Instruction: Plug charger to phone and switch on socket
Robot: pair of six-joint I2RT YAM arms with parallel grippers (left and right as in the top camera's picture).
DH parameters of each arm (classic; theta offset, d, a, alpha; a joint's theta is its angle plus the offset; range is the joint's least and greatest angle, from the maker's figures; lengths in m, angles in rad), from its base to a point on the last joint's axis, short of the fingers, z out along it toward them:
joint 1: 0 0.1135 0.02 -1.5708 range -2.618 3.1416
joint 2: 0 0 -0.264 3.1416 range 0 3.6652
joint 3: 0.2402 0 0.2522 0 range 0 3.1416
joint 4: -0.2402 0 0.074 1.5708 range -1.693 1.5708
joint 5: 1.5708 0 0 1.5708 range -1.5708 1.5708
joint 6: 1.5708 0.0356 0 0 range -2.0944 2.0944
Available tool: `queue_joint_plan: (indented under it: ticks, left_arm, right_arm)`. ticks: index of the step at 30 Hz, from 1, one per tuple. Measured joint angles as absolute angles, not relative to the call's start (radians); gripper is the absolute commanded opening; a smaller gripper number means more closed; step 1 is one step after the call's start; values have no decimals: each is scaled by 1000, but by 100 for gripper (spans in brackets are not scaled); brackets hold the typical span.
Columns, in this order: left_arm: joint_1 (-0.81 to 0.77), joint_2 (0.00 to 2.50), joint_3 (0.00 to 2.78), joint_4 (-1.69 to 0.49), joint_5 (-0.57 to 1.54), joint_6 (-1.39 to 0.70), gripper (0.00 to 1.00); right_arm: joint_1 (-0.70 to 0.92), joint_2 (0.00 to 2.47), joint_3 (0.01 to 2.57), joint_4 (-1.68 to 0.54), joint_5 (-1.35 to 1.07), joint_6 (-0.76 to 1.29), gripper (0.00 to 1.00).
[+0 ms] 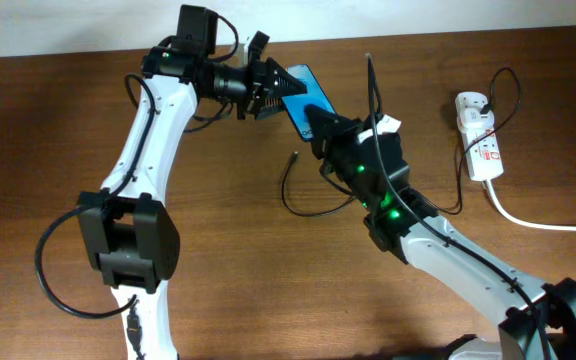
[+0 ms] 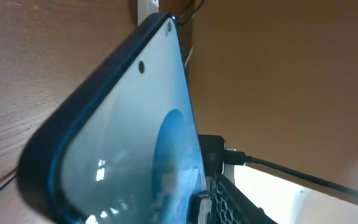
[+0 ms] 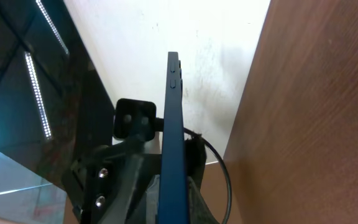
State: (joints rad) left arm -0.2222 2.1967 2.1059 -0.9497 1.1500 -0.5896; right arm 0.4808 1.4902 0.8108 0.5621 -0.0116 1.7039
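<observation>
The phone (image 1: 306,92), blue-screened and dark-edged, is lifted off the table at the back middle. My right gripper (image 1: 320,125) is shut on its near end. In the right wrist view the phone (image 3: 171,143) stands edge-on between my right gripper's (image 3: 173,205) fingers. My left gripper (image 1: 273,92) is at the phone's far left end. In the left wrist view the phone (image 2: 129,137) takes up the left middle of the view and one meshed finger (image 2: 225,202) lies against its right edge, while the other finger is hidden. The charger (image 1: 286,195) lies loose on the table with its tip (image 1: 296,156) free. The socket (image 1: 478,135) lies at the right.
A thick white cord (image 1: 538,222) runs from the socket off the right edge. The wooden table (image 1: 268,280) ends at a pale wall along the back. The left arm's base (image 1: 128,240) stands at the front left. The right arm (image 1: 448,250) crosses from the front right.
</observation>
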Motion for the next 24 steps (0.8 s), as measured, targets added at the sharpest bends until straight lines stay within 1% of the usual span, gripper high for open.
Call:
queue_joint_plan:
  ticks: [10,11,13,14,16,24]
  left_arm:
    - [-223,2197,2106,-946,1114,-592,34]
    - [-223,2197,2106,-944,1113,-592,34]
    - [-223,2197,2106,-942,1113,-592,29]
    - [-223,2197,2106,-940,1110,-595,24]
    - [-223,2197,2106,-925,1108,-613,21]
    - [-226,2197,2106,-835,1118,-715,20]
  right_arm:
    - [486,1493,821,548,-11,1757,4]
    - [486,1493,821,547,-11,1758,4]
    - [486,1493,821,547,-10,1759,4]
    - [486,1493,822,548,-8,1760,4]
    - [486,1493,825,551,-3,1766,4]
    - [486,1493,834,558,24,1822,4]
